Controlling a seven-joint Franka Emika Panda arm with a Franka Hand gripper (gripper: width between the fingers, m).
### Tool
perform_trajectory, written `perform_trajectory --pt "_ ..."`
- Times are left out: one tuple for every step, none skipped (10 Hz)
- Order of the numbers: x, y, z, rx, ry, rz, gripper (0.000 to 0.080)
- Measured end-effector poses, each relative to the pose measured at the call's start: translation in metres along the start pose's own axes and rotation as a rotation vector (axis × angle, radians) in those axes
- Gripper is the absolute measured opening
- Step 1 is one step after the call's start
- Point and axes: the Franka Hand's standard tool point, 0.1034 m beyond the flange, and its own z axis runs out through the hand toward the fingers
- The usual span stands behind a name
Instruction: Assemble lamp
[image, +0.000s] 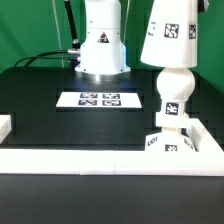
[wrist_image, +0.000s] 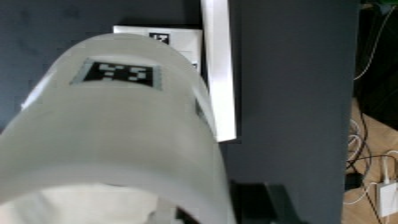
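A: Where do you stand with the lamp, operator?

B: You have the small blocky white base with black-and-white square tags (image: 167, 143) sitting by the white raised rim (image: 60, 160) of the black table (image: 40, 90), on the exterior view's right; the round white ball bulb (image: 174, 82) appears to sit on a tagged white stem above it; so I judge base and bulb joined.

A: And the shade?

B: The white truncated-cone shade carrying a square tag (image: 170, 33) hangs directly over the bulb, touching or just above it; I cannot tell which; in the wrist view the shade (wrist_image: 125, 120) fills about the left half of the picture.

A: The jaws?

B: The gripper is at the shade; its jaws are clamped on it.

A: What is left?

B: Seating the shade and letting go, I judge; the flat white marker board (image: 101, 99) lies well apart.
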Motion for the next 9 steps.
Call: perform_trajectory --pt "-0.002 -0.002 0.006 -0.002 -0.006 -0.002 0.0045" --pt "-0.003 -0.004 0.013 -0.006 -0.010 -0.005 0.0045" --pt "-0.002 -0.003 0.024 -0.011 -0.012 -0.007 0.0045" --pt "-0.002 -0.003 0.035 -0.016 -0.014 -0.009 0.0045" --pt "-0.002 -0.003 0.046 -0.021 -0.016 -0.011 0.0045" --pt "-0.002 -0.003 0.057 -0.026 -0.021 -0.012 0.0045" --pt "-0.002 -0.002 0.070 -0.032 -0.026 -0.012 0.0045" --pt "-0.001 -0.001 0.079 -0.036 -0.030 -0.011 0.0045" --pt "0.004 -0.002 0.080 -0.034 -0.016 -0.012 0.0045"
